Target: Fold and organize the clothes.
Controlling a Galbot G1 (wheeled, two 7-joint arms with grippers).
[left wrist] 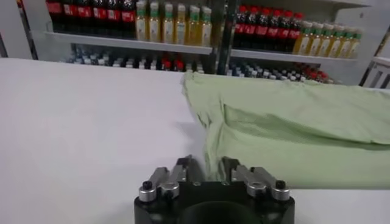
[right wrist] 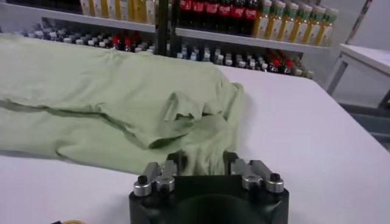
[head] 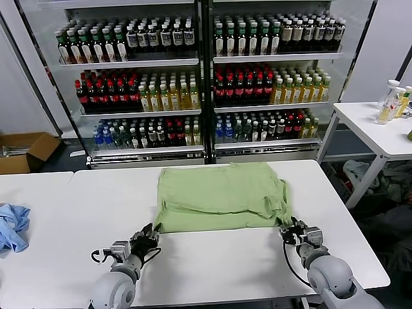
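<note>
Shirt (head: 222, 196) lies folded into a wide rectangle at centre frame in the head view, flat on the white tabletop (head: 212, 264), its far edge near the tabletop's back edge.

I see the left gripper (head: 149, 235) at lower left of centre, at the shirt's near left corner. In the left wrist view its fingers (left wrist: 183, 167) stand narrowly apart with the shirt's corner edge running in between them; I cannot tell whether they pinch the cloth yet.

Right gripper (head: 290, 230) sits at lower right of centre, at the shirt's near right corner. In the right wrist view its fingers (right wrist: 230, 159) stand close, with the rumpled corner of the shirt bunched between them; contact looks made, firm hold I cannot confirm.

Blue cloth (head: 11, 225) lies crumpled at the left edge, well apart from the shirt. Bottle shelves (head: 199, 77) fill the upper frame. Cardboard box (head: 22, 151) on the floor at upper left.
</note>
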